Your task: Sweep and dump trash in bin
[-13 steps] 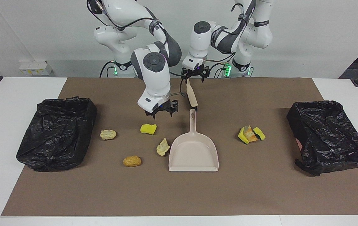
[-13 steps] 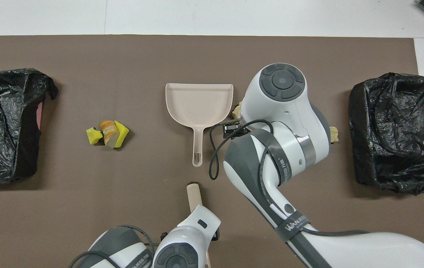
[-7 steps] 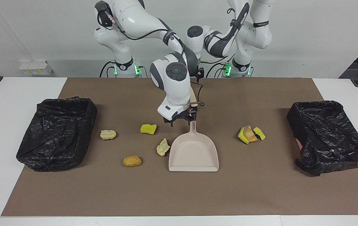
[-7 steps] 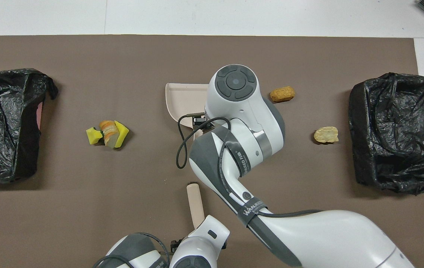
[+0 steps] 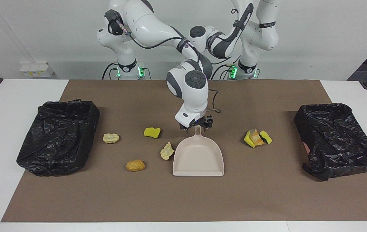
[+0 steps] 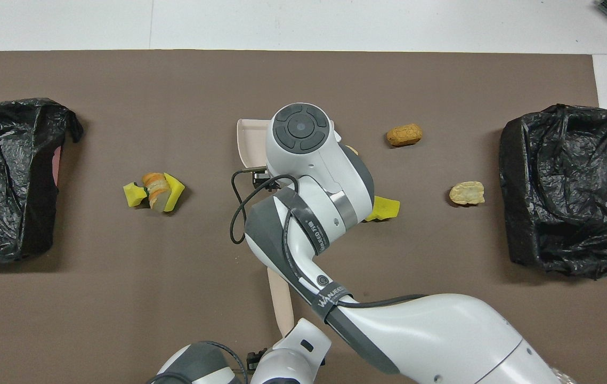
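The beige dustpan (image 5: pixel 198 158) (image 6: pixel 250 141) lies mid-mat, its handle pointing toward the robots. My right gripper (image 5: pixel 197 128) is low over that handle, open, a finger on each side. Toward the right arm's end lie trash pieces: a yellow sponge chunk (image 5: pixel 152 132) (image 6: pixel 383 208), a pale crinkled piece (image 5: pixel 167 150), a tan piece (image 5: pixel 135 165) (image 6: pixel 404 135) and a beige piece (image 5: pixel 111 138) (image 6: pixel 467 193). A yellow and orange trash cluster (image 5: pixel 257 137) (image 6: pixel 155 192) lies toward the left arm's end. My left gripper (image 6: pixel 282 362) hovers over the brush handle (image 6: pixel 280 304), hidden in the facing view.
Two bins lined with black bags (image 6: pixel 569 186) stand at the mat's ends, one at the right arm's end (image 5: pixel 59 135) and one at the left arm's end (image 5: pixel 334 138) (image 6: pixel 5 176). The right arm stretches over the brush and the dustpan's handle.
My right gripper has swung from beside the yellow sponge chunk toward the left arm's end and come down over the dustpan handle. The left hand has drawn back slightly along the brush handle.
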